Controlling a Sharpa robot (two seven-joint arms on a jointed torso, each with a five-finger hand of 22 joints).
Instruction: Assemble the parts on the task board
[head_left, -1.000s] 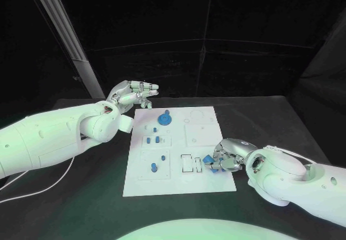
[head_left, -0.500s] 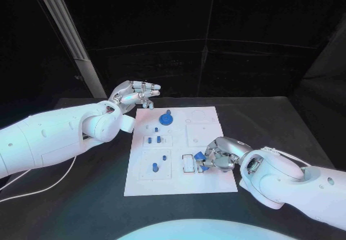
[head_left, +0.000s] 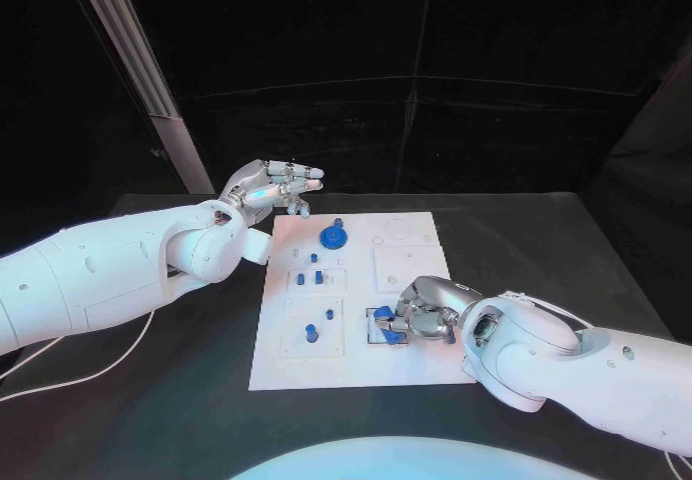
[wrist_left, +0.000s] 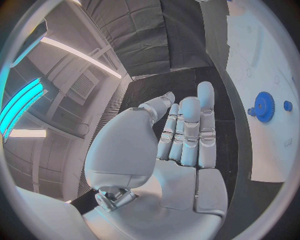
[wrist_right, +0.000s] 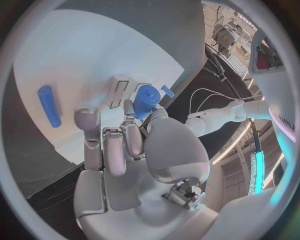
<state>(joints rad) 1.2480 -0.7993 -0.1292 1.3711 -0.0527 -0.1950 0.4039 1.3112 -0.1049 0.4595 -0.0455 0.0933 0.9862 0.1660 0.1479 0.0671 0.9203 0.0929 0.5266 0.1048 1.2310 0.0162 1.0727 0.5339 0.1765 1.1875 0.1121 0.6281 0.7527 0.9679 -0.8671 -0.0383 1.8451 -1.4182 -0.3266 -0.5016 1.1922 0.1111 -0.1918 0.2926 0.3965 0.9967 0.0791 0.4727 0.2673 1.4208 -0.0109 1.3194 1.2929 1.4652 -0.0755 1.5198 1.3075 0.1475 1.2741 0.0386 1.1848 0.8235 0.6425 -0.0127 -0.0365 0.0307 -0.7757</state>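
Observation:
The white task board (head_left: 418, 365) lies in the middle of the black table. My right hand (head_left: 426, 310) hovers low over its near right part and pinches a small blue part (head_left: 387, 322) right at the rectangular slots (wrist_right: 122, 90). In the right wrist view the blue part (wrist_right: 147, 100) sits between thumb and fingers, and a blue rod (wrist_right: 49, 105) lies flat on the board. A blue gear (head_left: 335, 237) stands at the board's far side, with small blue pegs (head_left: 300, 280) and other blue pieces (head_left: 310, 334) left of centre. My left hand (head_left: 274, 187) is raised beyond the far left corner and holds nothing.
A metal pole (head_left: 144, 80) rises at the back left. A thin cable (head_left: 87, 370) trails over the table under my left arm. In the left wrist view the blue gear (wrist_left: 264, 106) and a small peg (wrist_left: 287, 105) show on the board (wrist_left: 262, 50).
My right hand has moved a little left with the blue part, at the rectangular slots. The left hand has barely shifted.

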